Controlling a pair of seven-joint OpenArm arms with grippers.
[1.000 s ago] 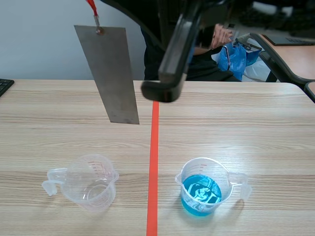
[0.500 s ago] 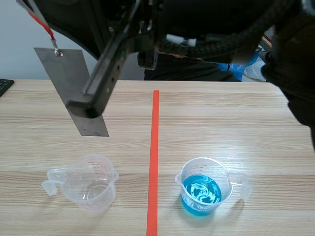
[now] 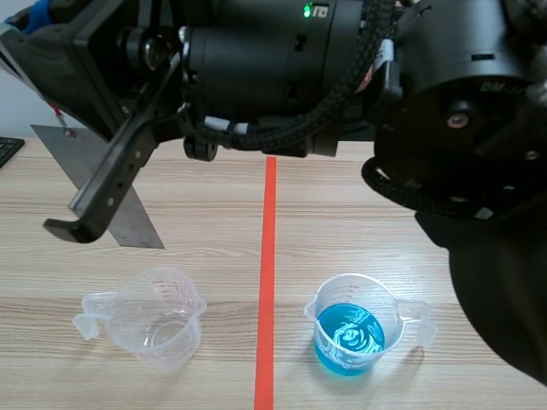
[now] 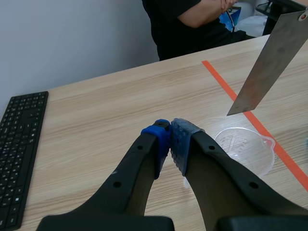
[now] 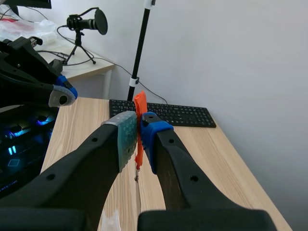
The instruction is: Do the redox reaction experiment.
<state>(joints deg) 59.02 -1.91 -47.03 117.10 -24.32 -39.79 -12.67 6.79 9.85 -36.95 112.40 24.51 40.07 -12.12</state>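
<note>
With the right pincer (image 5: 138, 132) pinching the orange strap (image 5: 139, 103) and the left pincer (image 4: 169, 139) pressed together empty, the metal plate (image 4: 269, 62) hanging above the empty cup (image 3: 158, 316) should be steadied and centred over that cup before lowering.

Grey metal plate (image 4: 269, 62), orange strap (image 5: 139, 130), blue liquid (image 3: 349, 337) (in a clear cup (image 3: 318, 307))

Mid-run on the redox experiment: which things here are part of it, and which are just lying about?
In the job: metal plate on the orange strap held by the right tool; cup of blue liquid; empty cup.
Lying about: keyboard; microphone.
</note>
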